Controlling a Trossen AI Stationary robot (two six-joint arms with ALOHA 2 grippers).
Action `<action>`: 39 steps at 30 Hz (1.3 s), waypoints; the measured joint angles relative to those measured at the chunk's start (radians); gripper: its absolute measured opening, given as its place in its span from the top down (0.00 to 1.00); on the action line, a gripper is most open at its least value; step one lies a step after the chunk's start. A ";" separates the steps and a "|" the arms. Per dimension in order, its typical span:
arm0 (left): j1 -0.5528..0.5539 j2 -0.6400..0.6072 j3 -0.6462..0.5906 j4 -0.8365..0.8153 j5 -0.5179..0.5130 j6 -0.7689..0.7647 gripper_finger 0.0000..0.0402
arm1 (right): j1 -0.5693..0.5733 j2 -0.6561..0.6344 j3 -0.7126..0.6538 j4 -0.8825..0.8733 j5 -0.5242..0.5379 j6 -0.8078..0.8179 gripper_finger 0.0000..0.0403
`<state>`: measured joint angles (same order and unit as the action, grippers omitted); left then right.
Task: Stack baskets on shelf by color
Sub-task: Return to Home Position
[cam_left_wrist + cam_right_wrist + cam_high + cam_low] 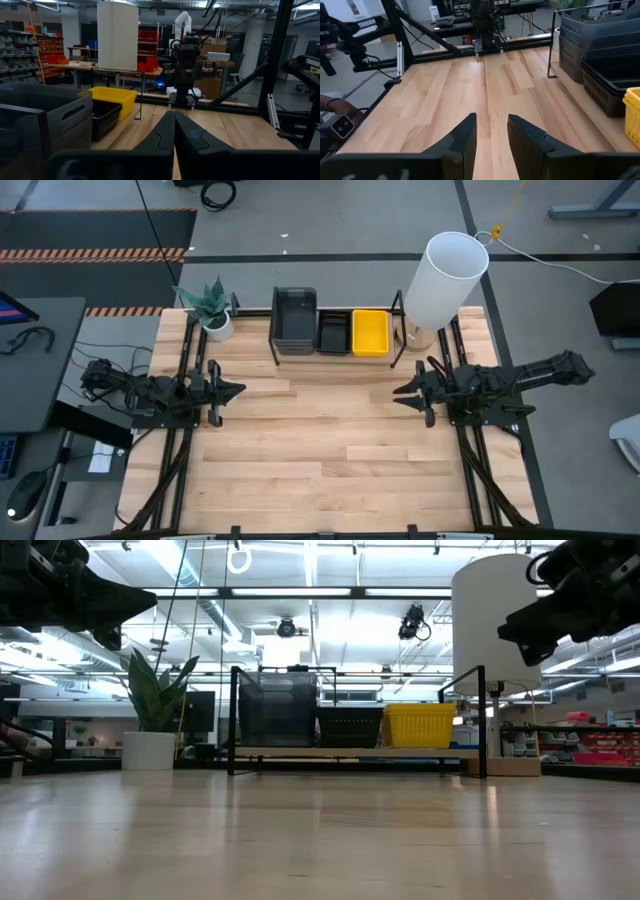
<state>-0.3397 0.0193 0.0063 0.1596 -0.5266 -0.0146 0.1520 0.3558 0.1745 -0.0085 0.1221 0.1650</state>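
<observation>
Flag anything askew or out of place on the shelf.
Nothing stands out. The grey baskets, black baskets and yellow baskets sit level, side by side on the shelf. The left gripper, shut, and right gripper, open, hang clear of it.

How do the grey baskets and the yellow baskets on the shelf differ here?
The grey baskets are taller and larger than the yellow baskets. The grey baskets sit at the shelf's left end in the high view, the yellow baskets at its right end, nearer the white cylinder. Both rest on the shelf, with the black baskets between them.
</observation>
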 joint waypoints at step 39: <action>0.000 0.000 0.000 0.000 0.000 0.000 0.98 | -0.001 -0.237 -0.168 0.052 0.049 -0.162 0.71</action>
<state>-0.3397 0.0193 0.0063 0.1593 -0.5266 -0.0146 0.1513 0.1192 0.0063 0.0437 0.1707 0.0035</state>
